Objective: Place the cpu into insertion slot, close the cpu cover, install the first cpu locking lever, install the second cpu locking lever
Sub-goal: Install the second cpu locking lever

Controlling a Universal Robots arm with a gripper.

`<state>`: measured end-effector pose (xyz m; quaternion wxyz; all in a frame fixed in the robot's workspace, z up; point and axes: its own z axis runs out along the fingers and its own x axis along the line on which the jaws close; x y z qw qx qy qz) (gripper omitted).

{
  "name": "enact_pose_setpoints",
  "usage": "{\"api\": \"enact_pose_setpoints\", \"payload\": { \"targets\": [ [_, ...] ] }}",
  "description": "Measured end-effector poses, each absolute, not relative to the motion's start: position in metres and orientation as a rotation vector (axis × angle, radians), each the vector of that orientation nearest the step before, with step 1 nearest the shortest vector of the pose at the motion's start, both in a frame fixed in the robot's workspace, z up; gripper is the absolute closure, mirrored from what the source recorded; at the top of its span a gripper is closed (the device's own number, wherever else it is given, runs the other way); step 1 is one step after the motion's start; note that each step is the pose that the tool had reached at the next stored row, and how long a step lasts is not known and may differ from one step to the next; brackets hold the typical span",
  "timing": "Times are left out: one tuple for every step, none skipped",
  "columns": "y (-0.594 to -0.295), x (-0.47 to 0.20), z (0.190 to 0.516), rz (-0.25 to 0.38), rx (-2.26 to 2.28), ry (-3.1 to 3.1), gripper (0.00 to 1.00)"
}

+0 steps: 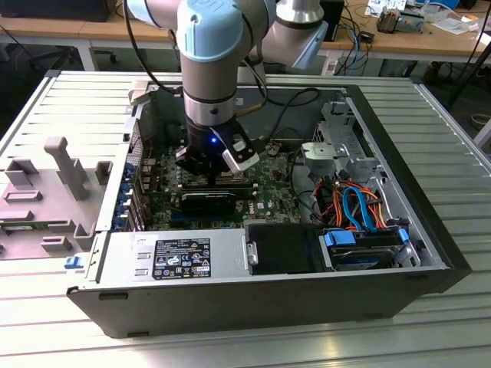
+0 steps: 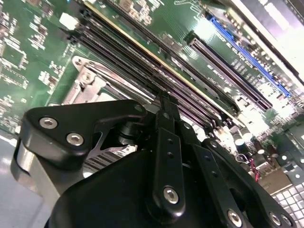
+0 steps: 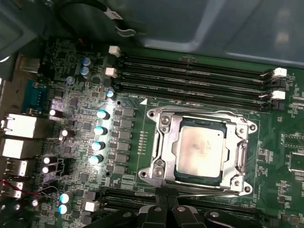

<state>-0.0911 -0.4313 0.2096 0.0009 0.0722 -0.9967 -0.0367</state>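
Cpu inside socket, beneath cpu cover.

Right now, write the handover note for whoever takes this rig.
Tool: low over the motherboard inside the open computer case, at the socket's edge; nothing visibly held.
The cpu sits in the socket, its metal top showing.
The cpu cover lies flat around the cpu, so it looks closed.
Done: cpu placed, cover down.
Left: whether either locking lever is latched cannot be told; check both.
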Motion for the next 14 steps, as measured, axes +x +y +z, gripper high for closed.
{"api": "enact_pose_setpoints", "payload": {
  "targets": [
    [-0.431, -0.092, 0.210, -0.116, 0.231, -3.129, 0.89],
    [-0.431, -0.094, 0.209, -0.117, 0.236, -3.129, 0.89],
    [-0.431, -0.095, 0.209, -0.117, 0.239, -3.128, 0.89],
    [-0.431, -0.097, 0.209, -0.118, 0.244, -3.128, 0.89],
    [-0.431, -0.098, 0.209, -0.119, 0.248, -3.127, 0.89],
    [-0.431, -0.099, 0.209, -0.119, 0.255, -3.127, 0.89],
    [-0.431, -0.100, 0.209, -0.119, 0.261, -3.126, 0.89],
    [-0.431, -0.101, 0.209, -0.119, 0.268, -3.125, 0.89],
    [-0.431, -0.102, 0.208, -0.119, 0.274, -3.125, 0.89],
    [-0.431, -0.103, 0.208, -0.119, 0.279, -3.124, 0.89],
    [-0.431, -0.103, 0.208, -0.119, 0.284, -3.124, 0.89],
    [-0.430, -0.103, 0.208, -0.120, 0.287, -3.123, 0.89],
    [-0.429, -0.104, 0.208, -0.121, 0.289, -3.123, 0.89],
    [-0.428, -0.104, 0.208, -0.122, 0.290, -3.123, 0.89]
  ]
}}
